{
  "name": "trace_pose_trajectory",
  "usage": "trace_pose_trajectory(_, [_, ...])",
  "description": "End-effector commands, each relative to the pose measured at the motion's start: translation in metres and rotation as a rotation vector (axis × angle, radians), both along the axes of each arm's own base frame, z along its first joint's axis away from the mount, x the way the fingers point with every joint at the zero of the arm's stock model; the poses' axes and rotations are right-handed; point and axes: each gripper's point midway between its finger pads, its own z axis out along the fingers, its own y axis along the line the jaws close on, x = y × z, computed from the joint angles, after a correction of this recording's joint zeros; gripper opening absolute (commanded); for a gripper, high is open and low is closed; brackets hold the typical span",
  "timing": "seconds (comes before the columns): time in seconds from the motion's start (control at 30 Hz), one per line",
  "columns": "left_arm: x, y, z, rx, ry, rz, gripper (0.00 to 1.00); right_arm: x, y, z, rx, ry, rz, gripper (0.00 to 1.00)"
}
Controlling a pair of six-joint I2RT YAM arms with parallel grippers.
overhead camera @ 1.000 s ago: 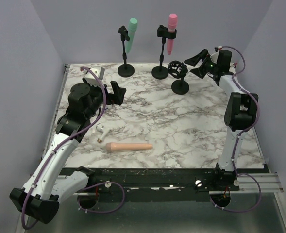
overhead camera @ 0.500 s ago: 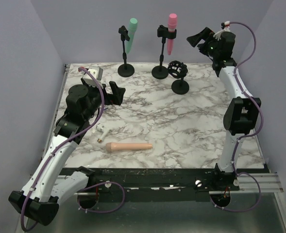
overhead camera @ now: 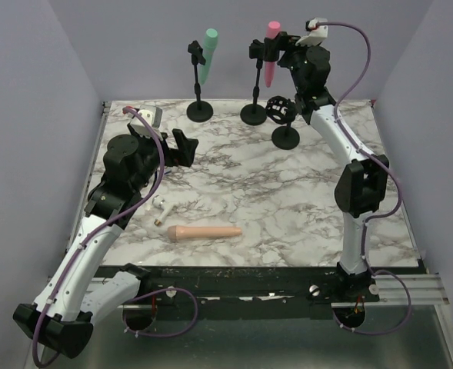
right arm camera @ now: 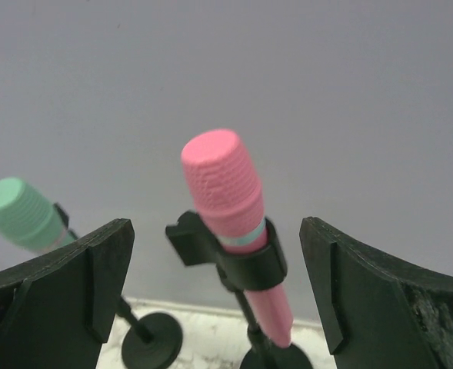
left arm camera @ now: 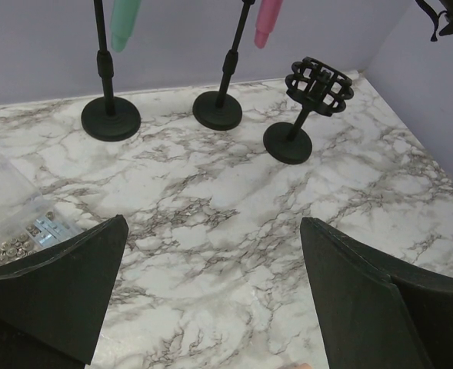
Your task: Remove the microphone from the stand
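Observation:
A pink microphone [overhead camera: 272, 52] sits tilted in the clip of a black stand [overhead camera: 254, 114] at the back; it also shows in the right wrist view [right arm camera: 226, 192]. My right gripper [overhead camera: 282, 44] is open, raised level with the clip, and the microphone head lies between and beyond its fingertips [right arm camera: 214, 234], untouched. A green microphone [overhead camera: 207, 54] sits in another stand [overhead camera: 199, 111] to the left. A peach microphone [overhead camera: 205, 232] lies flat on the marble table. My left gripper [overhead camera: 184, 146] is open and empty over the table's left side [left arm camera: 212, 231].
An empty stand with a black cage holder [overhead camera: 282, 111] is in front of the pink microphone's stand. A clear box of small parts [overhead camera: 151, 115] sits at the back left. A small white item [overhead camera: 163, 206] lies near the peach microphone. Purple walls enclose the table.
My right arm has swung up and to the left from the back right corner to the pink microphone's clip. My left arm has not moved.

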Motion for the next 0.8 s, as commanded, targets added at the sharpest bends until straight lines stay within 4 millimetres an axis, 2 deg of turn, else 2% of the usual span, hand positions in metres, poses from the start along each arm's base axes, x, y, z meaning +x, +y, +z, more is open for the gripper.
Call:
trace_pose_trajectory(0.0, [-0.004, -0.001, 0.014, -0.007, -0.027, -0.012, 0.98, 0.026, -0.014, 0.003, -0.016, -0.046, -0.158, 0.97])
trace_pose_trajectory(0.13, [-0.002, -0.002, 0.011, -0.004, -0.019, -0.010, 0.99, 0.039, -0.003, 0.001, -0.023, -0.069, -0.215, 0.96])
trace_pose_trajectory(0.33, [-0.002, -0.002, 0.011, -0.003, -0.017, -0.012, 0.99, 0.044, 0.014, -0.004, -0.102, -0.130, -0.264, 0.95])
trace_pose_trajectory(0.47, [-0.003, -0.003, 0.012, -0.006, -0.019, -0.019, 0.99, 0.049, 0.011, -0.010, -0.151, -0.147, -0.342, 0.93])
trace_pose_trajectory(0.57, [0.000, -0.003, 0.009, -0.004, -0.015, -0.010, 0.99, 0.050, 0.003, -0.014, -0.138, -0.141, -0.397, 0.82])
trace_pose_trajectory(0.77, [0.001, -0.005, 0.005, -0.004, -0.001, -0.019, 0.99, 0.053, 0.011, -0.017, -0.167, -0.153, -0.358, 0.58])
